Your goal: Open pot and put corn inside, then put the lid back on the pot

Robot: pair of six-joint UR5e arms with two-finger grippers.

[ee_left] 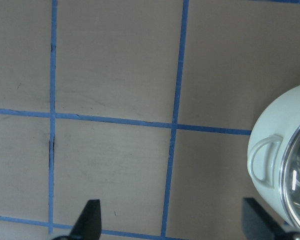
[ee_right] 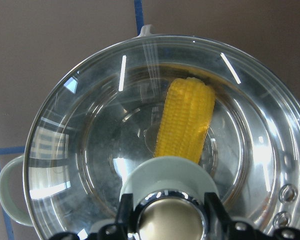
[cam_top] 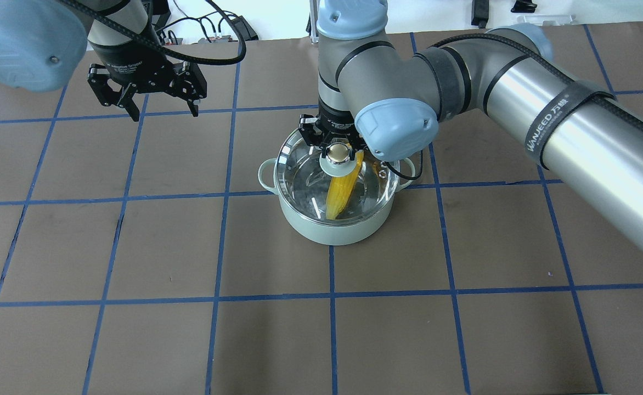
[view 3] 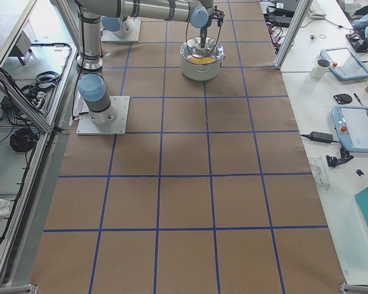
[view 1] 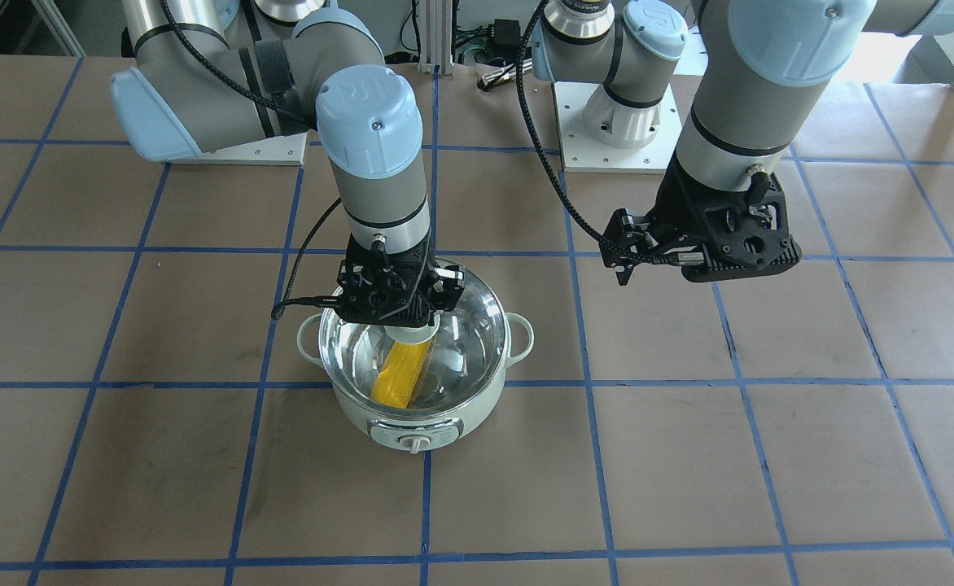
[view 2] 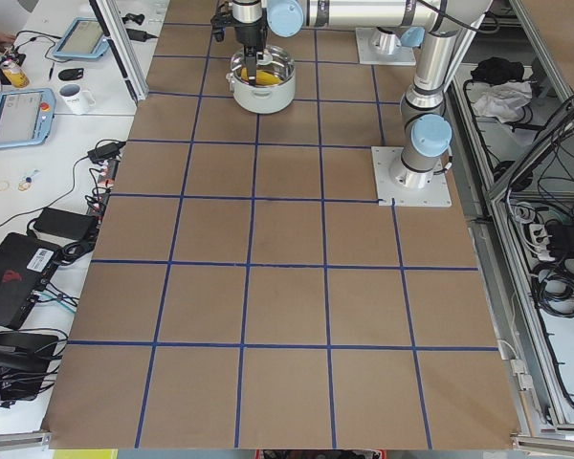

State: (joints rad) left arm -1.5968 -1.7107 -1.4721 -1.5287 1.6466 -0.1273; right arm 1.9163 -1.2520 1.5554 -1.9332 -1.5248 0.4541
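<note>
The pale mint-green pot (view 1: 412, 417) stands mid-table with its dial facing the operators' side. The yellow corn (view 1: 402, 374) lies inside on the steel bottom and shows through the glass in the right wrist view (ee_right: 186, 120). The clear glass lid (cam_top: 299, 170) covers the pot's mouth; I cannot tell whether it rests on the rim or hangs just above it. My right gripper (cam_top: 339, 152) is straight above the pot, shut on the lid's knob (ee_right: 165, 220). My left gripper (cam_top: 159, 112) is open and empty, raised over the bare table well to the side of the pot (ee_left: 275, 130).
The table (cam_top: 135, 247) is brown paper with a grid of blue tape. The two arm bases (view 1: 615, 122) stand at the robot's edge. Side benches with tablets, a mug (view 2: 77, 96) and cables lie beyond the table's edge.
</note>
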